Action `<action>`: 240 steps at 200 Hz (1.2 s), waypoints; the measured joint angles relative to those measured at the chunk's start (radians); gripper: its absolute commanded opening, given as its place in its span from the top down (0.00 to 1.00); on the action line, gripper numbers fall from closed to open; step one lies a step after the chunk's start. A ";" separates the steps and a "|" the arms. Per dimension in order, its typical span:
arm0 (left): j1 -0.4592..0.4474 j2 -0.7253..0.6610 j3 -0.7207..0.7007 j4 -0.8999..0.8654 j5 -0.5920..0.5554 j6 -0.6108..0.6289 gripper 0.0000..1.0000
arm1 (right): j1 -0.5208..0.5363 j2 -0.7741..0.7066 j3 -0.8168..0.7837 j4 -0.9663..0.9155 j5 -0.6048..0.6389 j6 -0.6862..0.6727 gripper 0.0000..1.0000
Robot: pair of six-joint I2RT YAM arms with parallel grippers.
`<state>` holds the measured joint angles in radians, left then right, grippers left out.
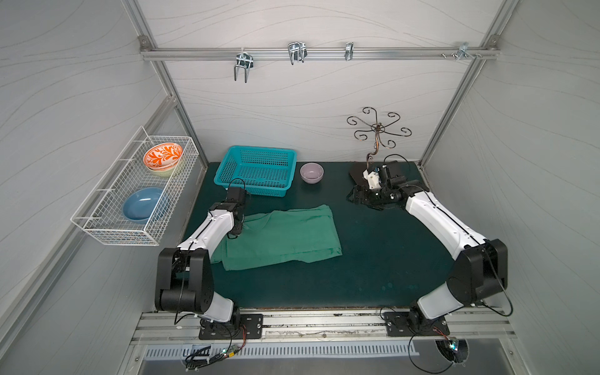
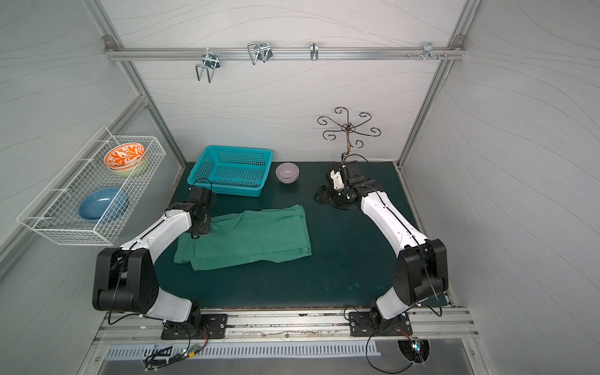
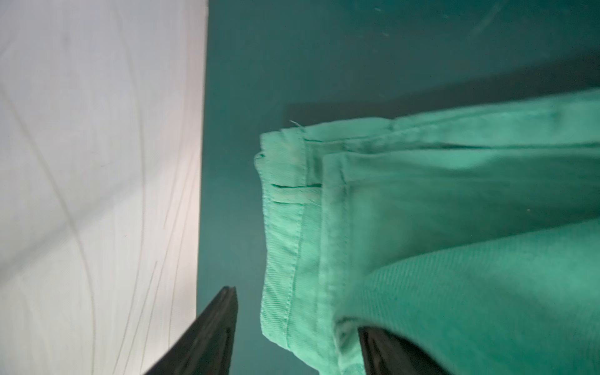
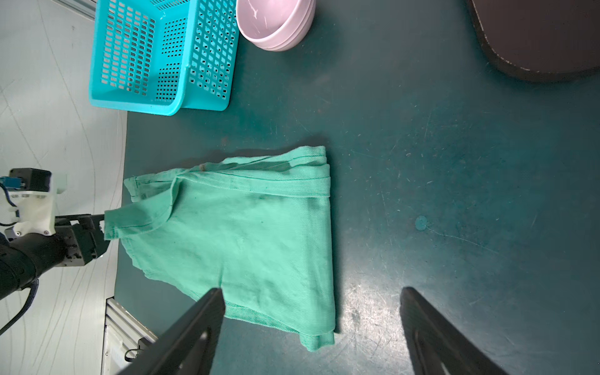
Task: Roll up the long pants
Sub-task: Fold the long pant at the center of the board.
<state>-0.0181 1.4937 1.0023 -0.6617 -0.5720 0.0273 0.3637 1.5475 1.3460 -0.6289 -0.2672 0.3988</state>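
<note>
Jaws of the left gripper (image 3: 295, 311) stand parted astride the hem of the long pants (image 1: 285, 237), folded flat on the mat (image 1: 373, 259), seemingly to start rolling, while the right gripper (image 4: 311, 289) hangs spread, well apart.

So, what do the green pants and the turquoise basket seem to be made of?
The long pants: seemingly woven cotton twill, matte; fine diagonal ribs and stitched hems show. The basket: probably moulded plastic, smooth, with regular holes.
</note>
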 measured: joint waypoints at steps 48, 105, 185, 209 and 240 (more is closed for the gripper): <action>0.010 0.037 0.023 0.015 0.006 -0.020 0.30 | -0.002 0.000 0.000 0.000 -0.001 -0.004 0.12; 0.039 0.068 0.035 -0.002 0.135 -0.079 0.70 | -0.002 -0.002 -0.008 0.001 0.000 -0.003 0.12; 0.101 0.063 0.033 -0.022 0.259 -0.135 0.99 | -0.003 -0.002 -0.020 0.003 -0.003 -0.003 0.12; 0.095 0.043 0.033 -0.042 0.294 -0.137 0.78 | -0.003 -0.002 -0.023 0.008 -0.003 -0.003 0.12; -0.006 -0.052 0.014 -0.079 0.306 -0.161 0.60 | -0.003 -0.003 -0.025 0.011 -0.003 -0.003 0.12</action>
<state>-0.0242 1.4414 1.0164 -0.7403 -0.2657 -0.1333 0.3603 1.5444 1.3209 -0.6182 -0.2699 0.3962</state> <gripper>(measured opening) 0.344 0.876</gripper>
